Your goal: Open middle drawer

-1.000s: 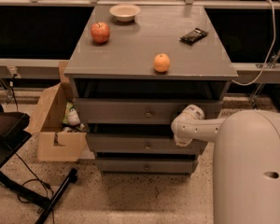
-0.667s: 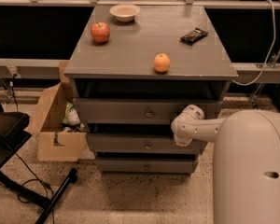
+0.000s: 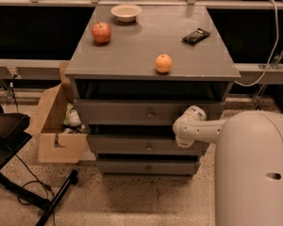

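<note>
The grey cabinet has three stacked drawers. The middle drawer is the second front, with a small round knob at its centre. It sits slightly forward of the top drawer and behind the line of nothing else; the bottom drawer is below. My white arm reaches in from the right, and my gripper sits at the right end of the middle drawer's upper edge, right of the knob. The arm's rounded wrist hides its tip.
On the cabinet top are a red apple, an orange, a white bowl and a dark snack bar. An open cardboard box stands left of the cabinet. A black stand lies at the lower left. My white body fills the lower right.
</note>
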You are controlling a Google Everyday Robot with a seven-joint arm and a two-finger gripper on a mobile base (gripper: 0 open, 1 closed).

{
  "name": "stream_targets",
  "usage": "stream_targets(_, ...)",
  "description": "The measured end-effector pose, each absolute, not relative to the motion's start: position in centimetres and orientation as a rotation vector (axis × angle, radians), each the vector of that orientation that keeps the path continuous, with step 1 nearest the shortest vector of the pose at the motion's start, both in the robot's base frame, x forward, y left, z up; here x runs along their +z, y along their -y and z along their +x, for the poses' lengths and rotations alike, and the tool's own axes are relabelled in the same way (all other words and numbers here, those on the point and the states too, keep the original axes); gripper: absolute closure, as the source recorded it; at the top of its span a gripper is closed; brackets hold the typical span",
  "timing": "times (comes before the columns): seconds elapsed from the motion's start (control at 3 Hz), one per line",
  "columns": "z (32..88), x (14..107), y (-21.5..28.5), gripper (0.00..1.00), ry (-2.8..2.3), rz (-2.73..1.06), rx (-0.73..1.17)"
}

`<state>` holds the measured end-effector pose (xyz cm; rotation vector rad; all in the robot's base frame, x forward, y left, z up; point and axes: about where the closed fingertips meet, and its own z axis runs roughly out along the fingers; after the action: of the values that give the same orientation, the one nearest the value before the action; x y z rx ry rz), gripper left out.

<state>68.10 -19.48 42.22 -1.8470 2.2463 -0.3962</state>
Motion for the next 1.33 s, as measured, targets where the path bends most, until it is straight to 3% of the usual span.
stream_targets(0.67, 68.10, 42.24, 19.48, 0.12, -2.246, -1.847, -0.396)
stream_targets(1.0, 68.02, 42.10, 19.49, 0.00, -2.248, -1.849, -0.394)
stream_targets(1.33, 68.02, 42.10, 19.49, 0.00, -2.248, -1.849, -0.394)
